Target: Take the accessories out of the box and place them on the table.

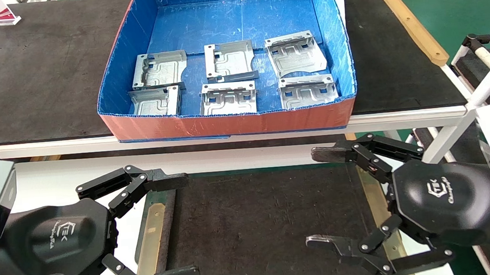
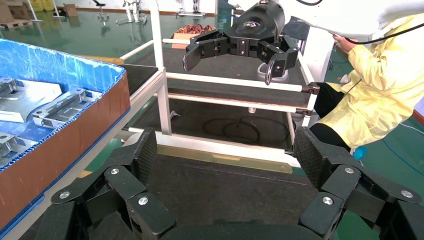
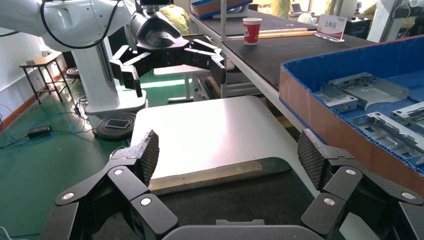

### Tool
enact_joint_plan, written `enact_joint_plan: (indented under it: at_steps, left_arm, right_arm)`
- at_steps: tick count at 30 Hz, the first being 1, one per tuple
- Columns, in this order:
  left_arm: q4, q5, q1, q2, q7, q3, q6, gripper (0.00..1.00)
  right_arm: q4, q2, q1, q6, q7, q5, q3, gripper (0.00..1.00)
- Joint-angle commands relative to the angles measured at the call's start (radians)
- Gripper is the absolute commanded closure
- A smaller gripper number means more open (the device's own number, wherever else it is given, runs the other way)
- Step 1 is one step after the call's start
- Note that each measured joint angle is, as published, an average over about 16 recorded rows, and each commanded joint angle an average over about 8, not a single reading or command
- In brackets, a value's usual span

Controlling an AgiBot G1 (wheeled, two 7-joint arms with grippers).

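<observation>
A person in a yellow coat is sitting beside the white frame. A red-and-white paper cup is standing upright on the black-topped bench, near a small white sign (red lettering, too small to read). Dark cables are lying coiled on the floor.

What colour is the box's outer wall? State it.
Orange-red on the outside of the box, blue inside; the head view shows it best.
</observation>
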Motion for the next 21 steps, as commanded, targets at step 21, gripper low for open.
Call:
enact_joint_plan:
  at_steps: [21]
  left_arm:
    - [0.0, 0.006, 0.0, 0.001, -0.003, 0.003, -0.005, 0.0]
  right_arm:
    - [0.0, 0.0, 0.0, 0.0, 0.0, 0.0, 0.0, 0.0]
